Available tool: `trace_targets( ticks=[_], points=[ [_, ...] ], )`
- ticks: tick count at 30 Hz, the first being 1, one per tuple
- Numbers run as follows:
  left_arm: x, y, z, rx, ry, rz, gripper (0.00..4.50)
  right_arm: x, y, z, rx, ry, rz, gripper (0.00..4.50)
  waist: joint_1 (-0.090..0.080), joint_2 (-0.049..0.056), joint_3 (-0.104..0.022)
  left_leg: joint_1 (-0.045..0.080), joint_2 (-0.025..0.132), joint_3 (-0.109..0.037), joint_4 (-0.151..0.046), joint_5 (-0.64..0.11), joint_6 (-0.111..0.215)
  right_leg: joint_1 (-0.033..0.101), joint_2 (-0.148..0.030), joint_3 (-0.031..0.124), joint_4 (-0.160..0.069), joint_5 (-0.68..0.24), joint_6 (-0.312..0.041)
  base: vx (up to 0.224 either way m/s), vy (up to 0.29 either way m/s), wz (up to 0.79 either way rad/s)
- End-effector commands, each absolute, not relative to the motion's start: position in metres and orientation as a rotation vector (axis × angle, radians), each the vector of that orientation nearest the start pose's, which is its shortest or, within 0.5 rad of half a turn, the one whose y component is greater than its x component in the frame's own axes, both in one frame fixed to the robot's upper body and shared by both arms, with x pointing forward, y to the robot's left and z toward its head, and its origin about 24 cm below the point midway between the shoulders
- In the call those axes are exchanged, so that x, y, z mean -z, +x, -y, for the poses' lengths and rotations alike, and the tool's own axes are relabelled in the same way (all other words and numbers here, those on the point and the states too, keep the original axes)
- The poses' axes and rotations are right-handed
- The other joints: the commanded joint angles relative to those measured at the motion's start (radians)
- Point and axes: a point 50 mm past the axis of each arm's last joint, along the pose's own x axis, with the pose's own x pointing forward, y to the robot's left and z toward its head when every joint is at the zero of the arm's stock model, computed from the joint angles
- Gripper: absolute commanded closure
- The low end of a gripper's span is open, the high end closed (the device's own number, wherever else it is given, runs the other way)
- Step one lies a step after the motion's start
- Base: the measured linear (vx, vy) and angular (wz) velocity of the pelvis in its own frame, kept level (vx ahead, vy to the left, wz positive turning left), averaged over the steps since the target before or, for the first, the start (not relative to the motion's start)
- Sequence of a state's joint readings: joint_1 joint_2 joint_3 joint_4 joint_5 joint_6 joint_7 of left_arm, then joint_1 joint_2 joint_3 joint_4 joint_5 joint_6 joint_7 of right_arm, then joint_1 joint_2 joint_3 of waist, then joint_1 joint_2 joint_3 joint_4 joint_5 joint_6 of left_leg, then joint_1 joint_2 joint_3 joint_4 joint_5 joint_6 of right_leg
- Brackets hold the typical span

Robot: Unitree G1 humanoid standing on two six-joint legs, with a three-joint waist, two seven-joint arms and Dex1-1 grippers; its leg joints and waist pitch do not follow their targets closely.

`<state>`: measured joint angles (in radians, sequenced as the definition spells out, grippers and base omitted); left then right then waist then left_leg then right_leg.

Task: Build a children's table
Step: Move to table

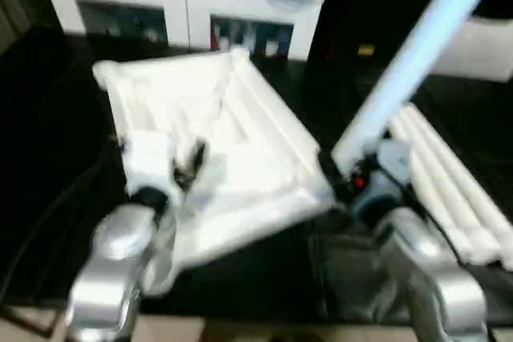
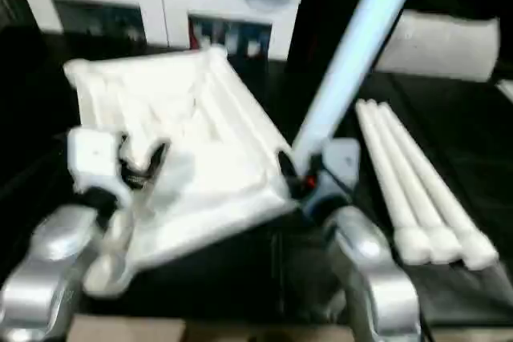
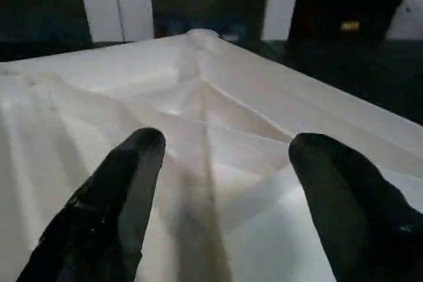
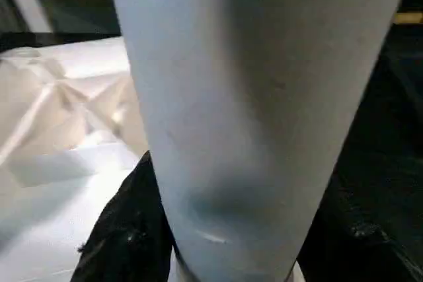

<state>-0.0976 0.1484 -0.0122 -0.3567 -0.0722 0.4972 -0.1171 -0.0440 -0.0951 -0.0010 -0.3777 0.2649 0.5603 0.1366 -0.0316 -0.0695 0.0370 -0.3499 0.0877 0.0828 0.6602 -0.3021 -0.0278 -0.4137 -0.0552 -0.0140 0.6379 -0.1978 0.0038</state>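
Right end effector grips one leg, tilted up. Left end effector wide open over tabletop, holding nothing. Three legs lie beside on worktop.

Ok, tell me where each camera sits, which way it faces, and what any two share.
Left eye: head, looking down at the tabletop; silver forearms show.
Right eye: same scene slightly shifted, three spare legs lying right.
Left wrist: along the open left gripper, fingers over the ribbed underside.
Right wrist: right gripper clamping the held leg.
Both wrist views share the tabletop.
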Motion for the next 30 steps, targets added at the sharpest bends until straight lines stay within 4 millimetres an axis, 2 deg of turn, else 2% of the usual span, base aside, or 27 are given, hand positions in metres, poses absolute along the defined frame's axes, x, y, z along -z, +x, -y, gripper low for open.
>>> trace_targets(
  ticks=[1,2,3,4,5,6,8,9,10,11,12,13,14,15,16,17,18,19,20,21,22,24,26,27,28,29,30],
  points=[
    [-0.0985,0.2624,-0.1571,0.149,0.082,-0.070,1.01,-0.0946,0.2518,0.1402,-0.262,0.145,-0.110,2.55,-0.003,0.047,-0.059,0.015,0.135,-0.055,-0.085,0.553,0.136,0.069,-0.019,-0.021,-0.006,0.390,-0.373,0.000,0.000,0.00],
    [-0.0984,0.2626,-0.1568,0.151,0.081,-0.071,1.01,-0.0948,0.2520,0.1402,-0.261,0.145,-0.109,2.55,-0.009,0.062,-0.063,0.055,0.174,-0.082,-0.093,0.575,0.197,0.032,-0.017,-0.037,-0.004,0.229,-0.349,0.028,-0.071,-0.01],
    [-0.0982,0.2627,-0.1562,0.155,0.085,-0.071,1.01,-0.0951,0.2521,0.1407,-0.257,0.144,-0.108,2.55,-0.018,0.072,-0.054,0.056,0.246,-0.118,-0.133,0.552,0.356,0.009,-0.023,-0.057,0.014,-0.033,-0.253,-0.007,-0.096,0.07],
    [-0.0982,0.2627,-0.1562,0.155,0.085,-0.071,1.01,-0.0951,0.2521,0.1407,-0.257,0.144,-0.108,2.55,-0.017,0.065,-0.057,0.065,0.267,-0.123,-0.139,0.535,0.422,-0.001,-0.026,-0.065,0.028,-0.094,-0.223,-0.007,-0.096,0.07],
    [-0.0974,0.2632,-0.1547,0.161,0.088,-0.071,1.01,-0.0959,0.2522,0.1421,-0.250,0.143,-0.104,2.55,-0.012,0.072,-0.047,0.047,0.275,-0.125,-0.158,0.475,0.497,-0.012,-0.027,-0.067,0.060,-0.152,-0.199,-0.057,-0.132,0.03],
    [-0.0972,0.2634,-0.1542,0.162,0.088,-0.072,1.01,-0.0962,0.2523,0.1426,-0.248,0.144,-0.104,2.55,-0.012,0.057,-0.050,0.052,0.258,-0.124,-0.155,0.386,0.526,-0.014,-0.041,-0.045,0.062,-0.150,-0.225,-0.052,-0.173,-0.06],
    [-0.0960,0.2638,-0.1534,0.165,0.098,-0.079,1.01,-0.0967,0.2527,0.1429,-0.246,0.143,-0.102,2.55,0.005,0.032,-0.050,0.013,0.186,-0.083,-0.121,0.246,0.488,0.026,-0.070,-0.018,-0.013,-0.060,-0.393,-0.062,-0.195,-0.05],
    [-0.0953,0.2639,-0.1534,0.164,0.096,-0.083,1.01,-0.0968,0.2528,0.1430,-0.246,0.142,-0.102,2.55,0.026,-0.023,-0.057,-0.044,-0.019,0.052,0.113,-0.009,0.340,0.056,-0.067,0.013,-0.156,-0.180,-0.441,-0.075,-0.217,0.00],
    [-0.0946,0.2640,-0.1535,0.161,0.086,-0.087,1.01,-0.0970,0.2528,0.1432,-0.245,0.140,-0.101,2.55,0.041,-0.016,-0.054,-0.046,-0.017,0.070,0.161,-0.107,0.160,0.088,-0.086,0.013,-0.155,-0.407,-0.364,-0.075,-0.217,0.00],
    [-0.0934,0.2642,-0.1542,0.154,0.076,-0.096,1.01,-0.0971,0.2529,0.1434,-0.245,0.139,-0.101,2.55,0.036,-0.027,-0.040,-0.076,-0.020,0.068,0.159,-0.093,0.124,0.097,-0.085,0.017,-0.151,-0.409,-0.294,-0.067,-0.214,-0.07],
    [-0.0926,0.2644,-0.1546,0.149,0.069,-0.103,1.01,-0.0972,0.2529,0.1436,-0.245,0.138,-0.100,2.55,0.040,-0.013,-0.026,-0.052,-0.021,0.062,0.118,-0.071,0.096,0.091,-0.095,0.032,-0.167,-0.416,-0.132,-0.074,-0.209,-0.06],
    [-0.0929,0.2645,-0.1549,0.148,0.063,-0.100,1.01,-0.0973,0.2529,0.1439,-0.244,0.137,-0.100,2.55,0.035,-0.002,-0.016,-0.048,-0.005,0.046,0.058,-0.015,0.132,0.106,-0.105,0.023,-0.195,-0.473,0.063,-0.074,-0.209,-0.06],
    [-0.0932,0.2646,-0.1550,0.149,0.062,-0.097,1.01,-0.0973,0.2529,0.1441,-0.243,0.137,-0.100,2.55,0.041,0.018,-0.016,-0.042,0.016,0.031,0.021,0.003,0.156,0.109,-0.112,0.026,-0.209,-0.497,0.154,-0.077,-0.170,0.02],
    [-0.0936,0.2646,-0.1554,0.147,0.065,-0.096,1.01,-0.0972,0.2528,0.1443,-0.243,0.137,-0.101,2.55,0.030,0.035,-0.019,-0.028,0.102,-0.024,-0.050,0.011,0.185,0.096,-0.077,-0.021,-0.198,-0.445,0.265,-0.079,-0.149,-0.05],
    [-0.0942,0.2640,-0.1555,0.151,0.054,-0.095,1.01,-0.0971,0.2526,0.1444,-0.243,0.136,-0.103,2.55,0.029,0.067,-0.044,0.015,0.313,-0.133,-0.118,-0.009,0.282,0.093,-0.105,-0.024,-0.061,-0.246,0.209,-0.079,-0.149,-0.05],
    [-0.0942,0.2640,-0.1555,0.151,0.054,-0.095,1.01,-0.0971,0.2526,0.1444,-0.243,0.136,-0.103,2.55,0.018,0.066,-0.044,0.033,0.360,-0.143,-0.122,-0.007,0.316,0.054,-0.135,0.009,0.028,-0.122,0.131,-0.040,-0.157,-0.04],
    [-0.0944,0.2638,-0.1555,0.152,0.054,-0.095,1.01,-0.0971,0.2526,0.1444,-0.244,0.136,-0.103,2.55,0.014,0.040,-0.036,0.056,0.266,-0.081,-0.089,0.093,0.298,-0.020,-0.149,0.065,0.029,0.034,-0.003,-0.014,-0.152,0.26],
    [-0.0942,0.2636,-0.1557,0.152,0.062,-0.096,1.01,-0.0972,0.2525,0.1442,-0.244,0.135,-0.103,2.55,0.027,0.003,-0.029,-0.006,0.086,0.006,-0.015,0.040,0.184,0.049,-0.159,0.105,-0.078,0.027,-0.039,-0.014,-0.152,0.26],
    [-0.0933,0.2633,-0.1559,0.153,0.068,-0.100,1.01,-0.0973,0.2526,0.1441,-0.245,0.135,-0.103,2.55,0.047,-0.011,-0.036,-0.038,0.047,0.010,0.000,0.018,0.138,0.107,-0.157,0.119,-0.094,-0.044,0.108,-0.039,-0.159,0.19],
    [-0.0923,0.2630,-0.1561,0.153,0.077,-0.106,1.01,-0.0974,0.2528,0.1439,-0.246,0.134,-0.103,2.55,0.059,-0.004,-0.008,-0.014,0.037,0.014,0.027,0.047,0.090,0.058,-0.137,0.097,-0.148,-0.450,0.225,-0.082,-0.134,-0.07],
    [-0.0915,0.2628,-0.1562,0.153,0.082,-0.108,1.01,-0.0978,0.2532,0.1438,-0.246,0.133,-0.102,2.55,0.066,0.005,-0.002,-0.027,0.025,0.024,0.014,0.056,0.077,0.063,-0.103,0.089,-0.166,-0.708,0.267,-0.082,-0.134,-0.07],
    [-0.0905,0.2625,-0.1560,0.154,0.072,-0.114,1.01,-0.0988,0.2541,0.1432,-0.249,0.131,-0.100,2.55,0.064,0.017,0.002,-0.008,0.042,0.023,-0.022,0.018,0.066,0.050,-0.065,0.042,-0.186,-0.767,0.234,-0.102,-0.056,-0.06],
    [-0.0906,0.2628,-0.1555,0.158,0.070,-0.116,1.01,-0.0996,0.2549,0.1428,-0.252,0.131,-0.098,2.55,0.055,0.045,-0.008,0.020,0.102,0.003,-0.073,-0.044,0.075,0.062,-0.057,-0.007,-0.189,-0.622,0.140,-0.092,-0.018,-0.01],
    [-0.0906,0.2629,-0.1553,0.160,0.074,-0.114,1.01,-0.0997,0.2552,0.1426,-0.255,0.130,-0.098,2.55,0.047,0.062,-0.007,0.033,0.176,-0.030,-0.114,-0.131,0.094,0.074,-0.066,-0.031,-0.171,-0.459,0.048,-0.070,0.045,0.06],
    [-0.0905,0.2629,-0.1552,0.160,0.075,-0.113,1.01,-0.0997,0.2552,0.1426,-0.255,0.130,-0.098,2.55,0.042,0.073,-0.006,0.035,0.218,-0.044,-0.142,-0.210,0.094,0.086,-0.069,-0.039,-0.143,-0.372,0.001,-0.070,0.045,0.06],
    [-0.0905,0.2629,-0.1551,0.161,0.077,-0.112,1.01,-0.0998,0.2553,0.1425,-0.256,0.130,-0.098,2.55,0.038,0.082,0.005,0.007,0.278,-0.067,-0.204,-0.378,0.081,0.110,-0.085,-0.035,-0.023,-0.194,-0.047,-0.107,0.040,-0.03],
    [-0.0901,0.2631,-0.1543,0.169,0.066,-0.114,1.01,-0.1000,0.2554,0.1422,-0.260,0.129,-0.098,2.55,0.045,0.062,0.019,-0.018,0.267,-0.047,-0.251,-0.544,0.054,0.119,-0.080,-0.011,0.047,-0.159,-0.041,-0.102,-0.001,-0.04]
  ],
)
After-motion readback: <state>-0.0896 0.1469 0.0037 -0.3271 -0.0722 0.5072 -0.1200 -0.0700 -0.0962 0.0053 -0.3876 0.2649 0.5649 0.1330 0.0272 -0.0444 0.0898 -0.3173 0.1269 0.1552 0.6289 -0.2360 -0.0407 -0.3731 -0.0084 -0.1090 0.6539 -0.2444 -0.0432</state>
